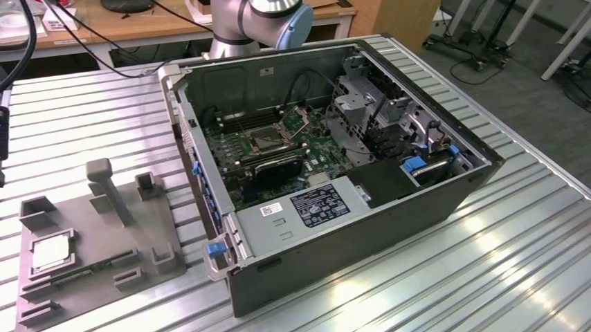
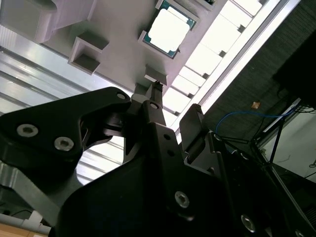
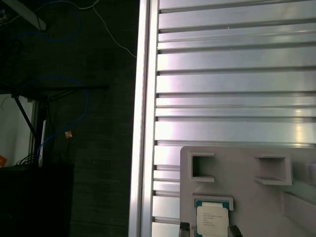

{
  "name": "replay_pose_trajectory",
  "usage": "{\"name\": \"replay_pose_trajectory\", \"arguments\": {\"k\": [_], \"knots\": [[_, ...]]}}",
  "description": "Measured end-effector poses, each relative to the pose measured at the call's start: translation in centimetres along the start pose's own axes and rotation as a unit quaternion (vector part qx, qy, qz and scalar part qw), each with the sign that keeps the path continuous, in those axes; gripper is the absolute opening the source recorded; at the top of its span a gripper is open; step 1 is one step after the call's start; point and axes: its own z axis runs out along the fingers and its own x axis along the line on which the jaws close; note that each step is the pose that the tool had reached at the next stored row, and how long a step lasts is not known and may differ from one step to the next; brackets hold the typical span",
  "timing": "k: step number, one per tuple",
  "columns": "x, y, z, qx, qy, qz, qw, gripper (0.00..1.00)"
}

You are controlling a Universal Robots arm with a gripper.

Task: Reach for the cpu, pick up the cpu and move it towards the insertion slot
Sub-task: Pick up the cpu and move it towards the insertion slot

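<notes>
1. The robot's hand (image 2: 176,98) hangs above a grey tray (image 2: 113,19) on the slatted metal surface (image 3: 222,74), its two black fingers spread apart and grasping nothing
2. The cpu (image 2: 169,25) lies flat in a square recess of the tray, straight ahead of the hand and apart from it, its silvery top turned toward the hand
3. In the first wrist view the two fingertips (image 3: 183,228) show one to each side of the cpu (image 3: 212,219), with no contact that can be seen
4. In the exterior view the cpu (image 1: 51,252) rests in the tray (image 1: 138,228) at the exterior view's left, near an open computer case (image 1: 369,235) lying on the same surface
5. The insertion slot (image 1: 266,142), a silver-framed square socket with a dark centre, sits on the green board inside the case, well apart from the hand and from the cpu
6. A grey and blue joint of the arm (image 1: 263,17) rises behind the case
</notes>
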Motion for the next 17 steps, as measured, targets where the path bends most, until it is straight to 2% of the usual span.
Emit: {"name": "replay_pose_trajectory", "arguments": {"k": [7,8,13,14,17], "knots": [[0.0,0.0,0.0,0.0,-0.0001,0.0,1.0,0.43],[0.0,0.0,-0.01,0.0,-0.0001,0.0,1.0,0.49],[0.0,-0.01,0.0,0.0,-0.0001,0.0,1.0,0.5],[0.0,-0.01,0.0,0.0,-0.0001,0.0,1.0,0.56],[0.0,-0.01,0.0,0.0,-0.0001,0.0,1.0,0.58]]}}
